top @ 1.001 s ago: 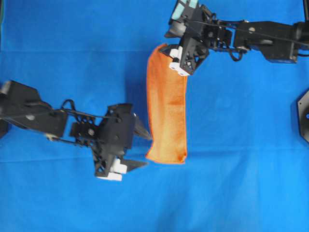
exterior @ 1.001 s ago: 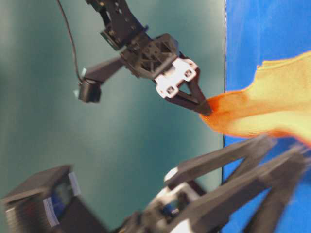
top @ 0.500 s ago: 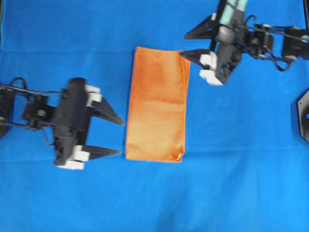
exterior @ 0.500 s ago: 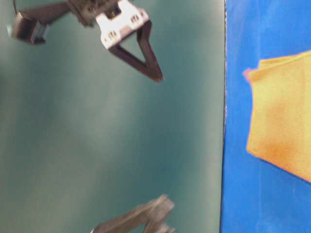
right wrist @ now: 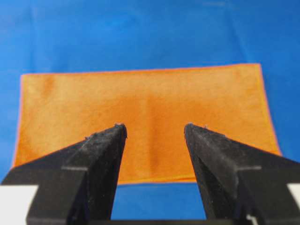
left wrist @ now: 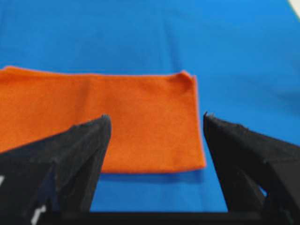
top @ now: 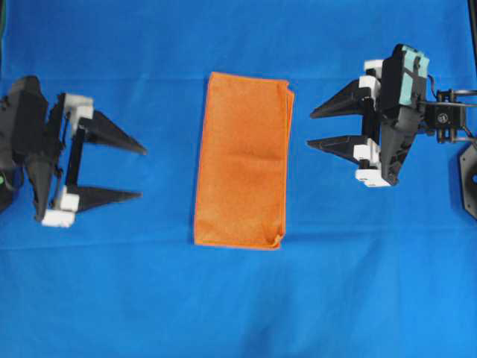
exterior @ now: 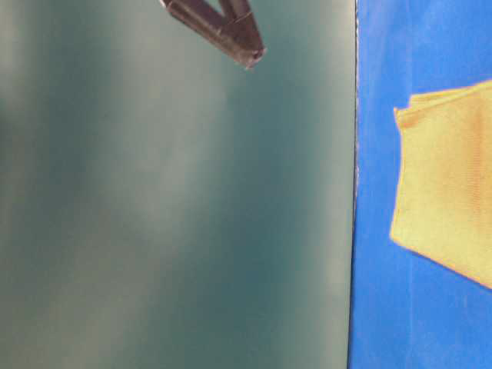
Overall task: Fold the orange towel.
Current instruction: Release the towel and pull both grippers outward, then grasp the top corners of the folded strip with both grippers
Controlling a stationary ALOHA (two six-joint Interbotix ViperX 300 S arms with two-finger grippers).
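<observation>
Overhead view, near edge to far edge. The orange towel (top: 244,161) lies flat on the blue cloth (top: 238,306) at mid-table, folded into a narrow rectangle. Its long axis runs from the near side of the table to the far side, with the short ends facing near and far. Open blue cloth lies beyond every edge. At the near right corner, and along the right long edge near the far end, the layers sit slightly offset, so several thin hems show. The left long edge reads as a single clean line. The surface is bright orange with a fine nap and a thin stitched border, and it is smooth apart from a faint shadow band across the middle.

The left gripper (top: 138,172) is well apart from the left long edge, its fingers spread and grasping nothing. The right gripper (top: 311,127) is near the right long edge, fingers likewise parted and empty, tips pointing at the towel.
</observation>
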